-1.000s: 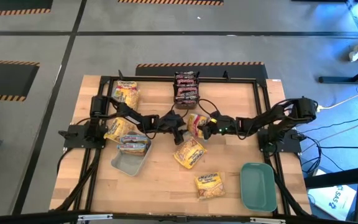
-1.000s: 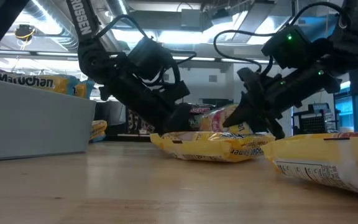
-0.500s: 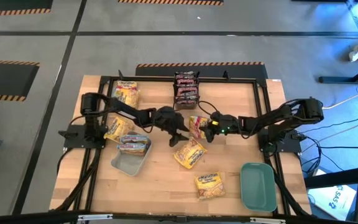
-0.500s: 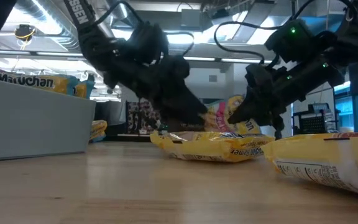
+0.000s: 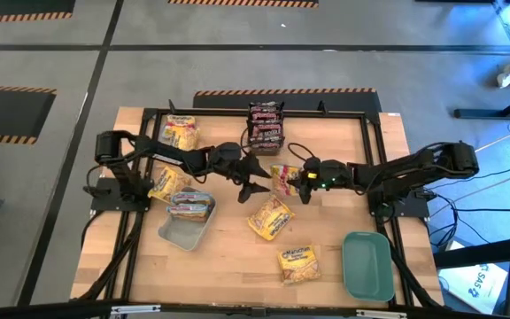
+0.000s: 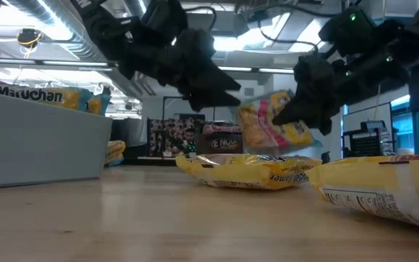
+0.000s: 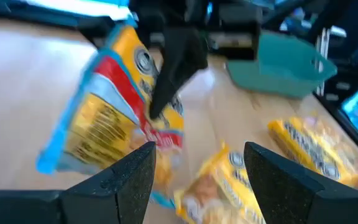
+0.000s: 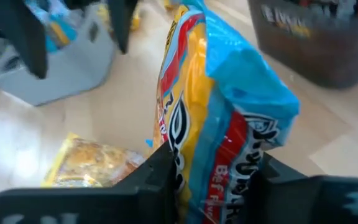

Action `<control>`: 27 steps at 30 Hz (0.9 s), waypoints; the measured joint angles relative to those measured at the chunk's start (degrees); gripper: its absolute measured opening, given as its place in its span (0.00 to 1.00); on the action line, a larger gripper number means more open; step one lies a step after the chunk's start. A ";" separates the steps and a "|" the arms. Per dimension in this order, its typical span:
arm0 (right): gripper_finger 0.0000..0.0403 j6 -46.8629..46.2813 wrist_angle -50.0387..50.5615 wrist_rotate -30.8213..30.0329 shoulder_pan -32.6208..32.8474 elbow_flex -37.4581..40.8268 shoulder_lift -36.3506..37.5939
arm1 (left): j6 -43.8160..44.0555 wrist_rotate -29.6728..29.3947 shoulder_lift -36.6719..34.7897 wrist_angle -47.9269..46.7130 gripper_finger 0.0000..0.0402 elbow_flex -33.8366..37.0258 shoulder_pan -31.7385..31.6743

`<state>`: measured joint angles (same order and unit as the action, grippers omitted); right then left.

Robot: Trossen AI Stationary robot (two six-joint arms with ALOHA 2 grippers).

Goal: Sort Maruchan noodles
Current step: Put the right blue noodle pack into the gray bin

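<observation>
High view shows the right tool [image 5: 301, 183] clamping one packet [image 5: 282, 178] aloft, the left tool [image 5: 253, 175] released, four yellow packets [image 5: 270, 217] unsorted on the table [image 5: 237, 257].

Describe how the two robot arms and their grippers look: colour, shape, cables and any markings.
Both arms are black, slim and jointed, with loose black cables looping along them. The left gripper and right gripper each end in two dark, tapered, pointed fingers. A small green light glows near the right wrist. No lettering is readable on them now.
</observation>
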<state>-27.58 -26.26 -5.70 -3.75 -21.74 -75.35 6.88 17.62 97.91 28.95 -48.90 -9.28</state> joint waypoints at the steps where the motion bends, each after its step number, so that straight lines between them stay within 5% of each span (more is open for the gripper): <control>1: 0.25 0.92 0.08 0.52 0.00 -0.04 0.66 | -0.07 -0.30 -0.69 0.04 0.59 -0.01 0.00; 9: 0.23 6.39 8.77 6.29 0.02 -4.72 1.15 | -0.63 -0.43 -3.19 -0.37 0.59 -2.20 -1.27; 15: 0.24 11.92 13.28 9.66 0.04 -10.23 1.17 | -1.76 -0.84 -2.24 -10.96 0.61 -7.45 -2.03; 27: 0.24 14.59 12.09 9.38 0.02 -13.27 1.16 | -2.70 0.77 -0.79 -13.13 0.62 -8.79 -0.66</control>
<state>-12.99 -14.17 3.68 -3.73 -35.00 -74.19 4.19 18.40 97.12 15.82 -57.69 -9.94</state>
